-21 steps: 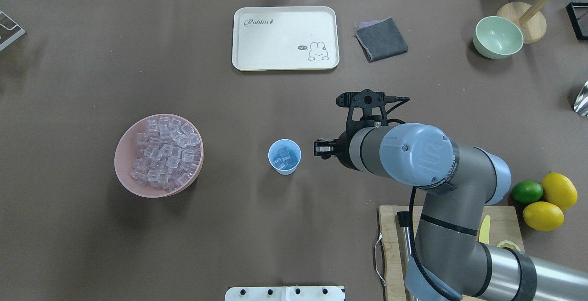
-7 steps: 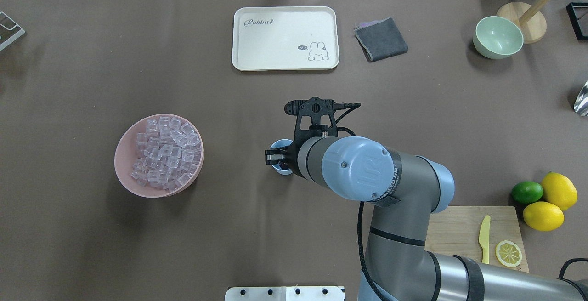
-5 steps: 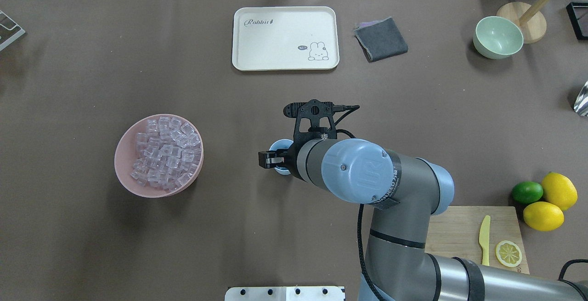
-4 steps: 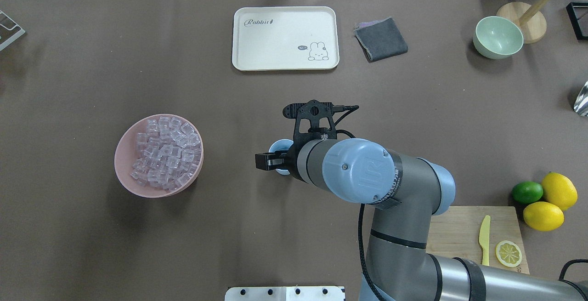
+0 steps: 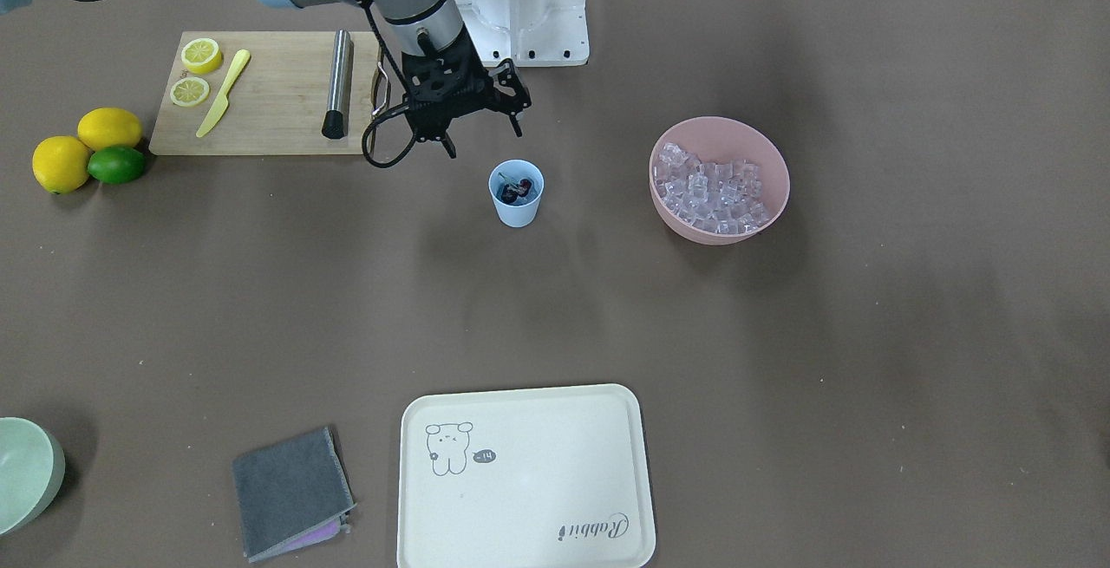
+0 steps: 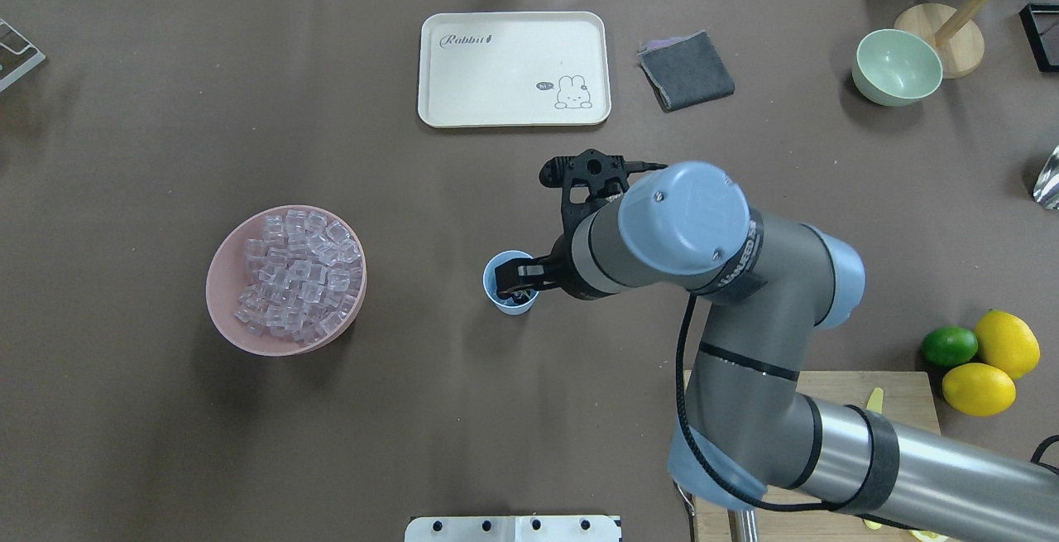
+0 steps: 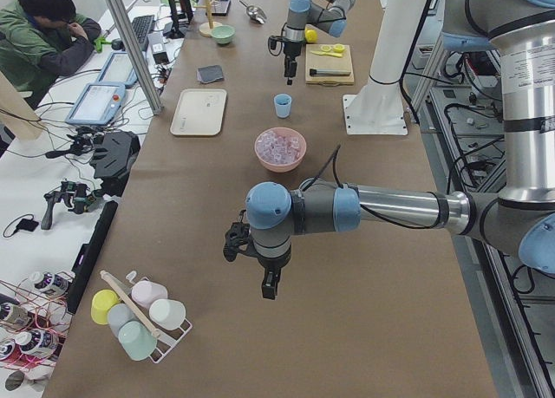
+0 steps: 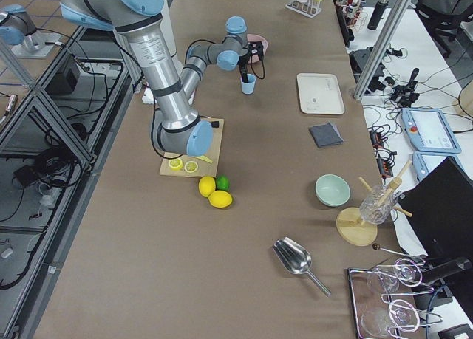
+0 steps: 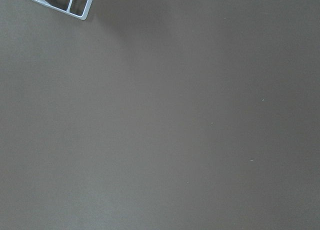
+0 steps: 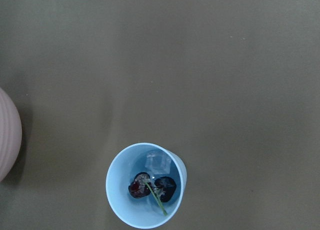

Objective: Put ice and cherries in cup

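Two cherries (image 10: 152,186) lay inside cup (image 10: 120,200) with ice (image 10: 159,162). Right gripper (image 6: 515,277) hung above cup, jaws apart, empty. Reckoned best: rise straight, clear of rim, no tipping.

- Cream tray (image 6: 513,70) with a rabbit drawing, flat on the desk (image 6: 165,112).
- Grey cloth (image 6: 687,70) just beside the tray.
- Pale green bowl (image 6: 897,67) beyond the cloth from the tray.
- Pink bowl (image 6: 219,277) well apart from the tray, nearer the robot.
- Cutting board (image 5: 269,91), lemons (image 5: 61,160) and lime (image 5: 115,165) far across the desk from the tray.
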